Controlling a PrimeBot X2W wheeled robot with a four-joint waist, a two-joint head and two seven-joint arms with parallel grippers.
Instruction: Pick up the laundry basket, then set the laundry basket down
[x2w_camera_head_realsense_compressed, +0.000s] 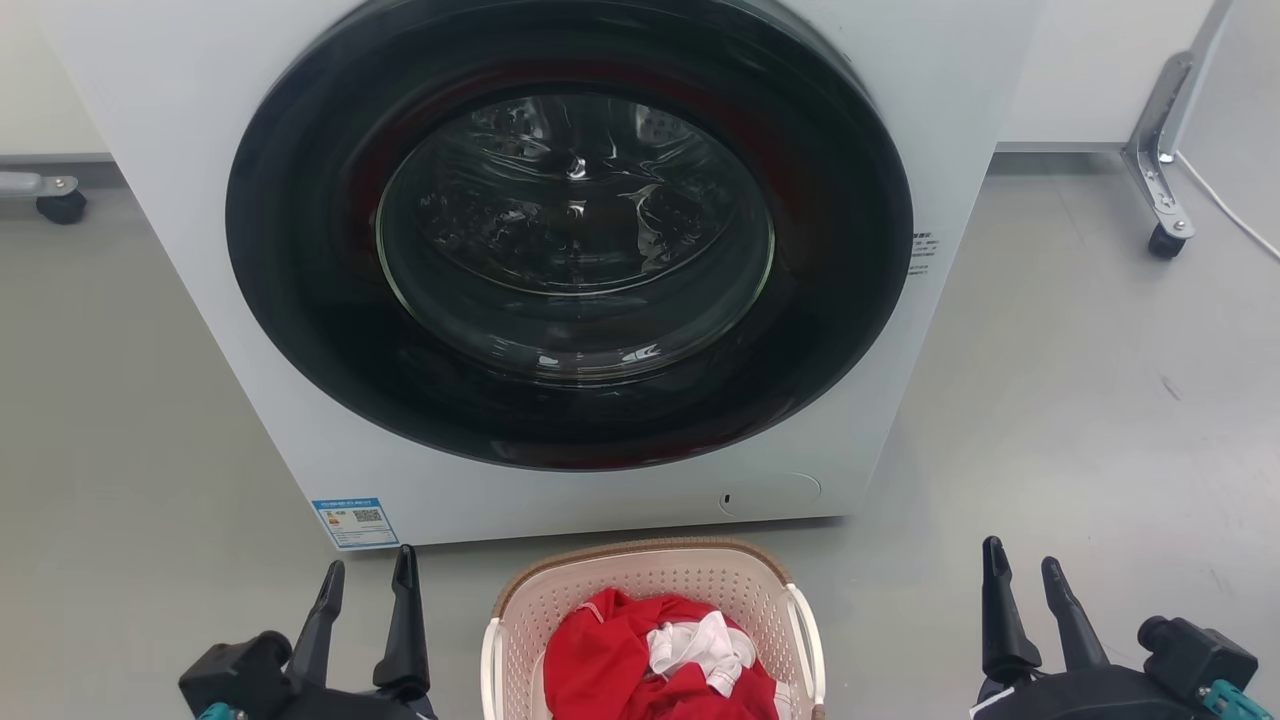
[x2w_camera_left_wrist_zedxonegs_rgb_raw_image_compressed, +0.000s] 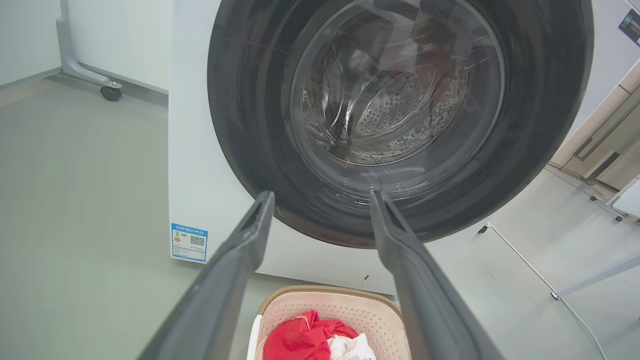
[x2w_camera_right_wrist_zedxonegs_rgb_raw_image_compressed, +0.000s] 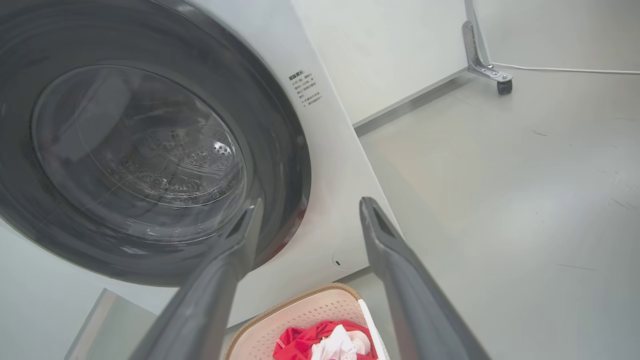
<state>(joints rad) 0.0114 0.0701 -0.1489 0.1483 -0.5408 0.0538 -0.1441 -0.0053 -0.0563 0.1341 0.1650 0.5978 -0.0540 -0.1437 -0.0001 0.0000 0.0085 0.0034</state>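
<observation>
Left gripper (x2w_camera_head_realsense_compressed: 370, 560) and right gripper (x2w_camera_head_realsense_compressed: 1019, 552): both spread apart, holding nothing. Hover low on either side of the laundry basket (x2w_camera_head_realsense_compressed: 640, 550), not touching it, the right one farther off. Wide bare grey floor (x2w_camera_head_realsense_compressed: 1080, 400) to both sides; washing machine (x2w_camera_head_realsense_compressed: 190, 260) close behind the far rim. Stands on the floor, at the bottom middle of the head view. Cream perforated walls, brown woven-look rim, white side handles (x2w_camera_head_realsense_compressed: 808, 640); red clothes (x2w_camera_head_realsense_compressed: 600, 660) and white cloth (x2w_camera_head_realsense_compressed: 700, 640) heaped inside.
</observation>
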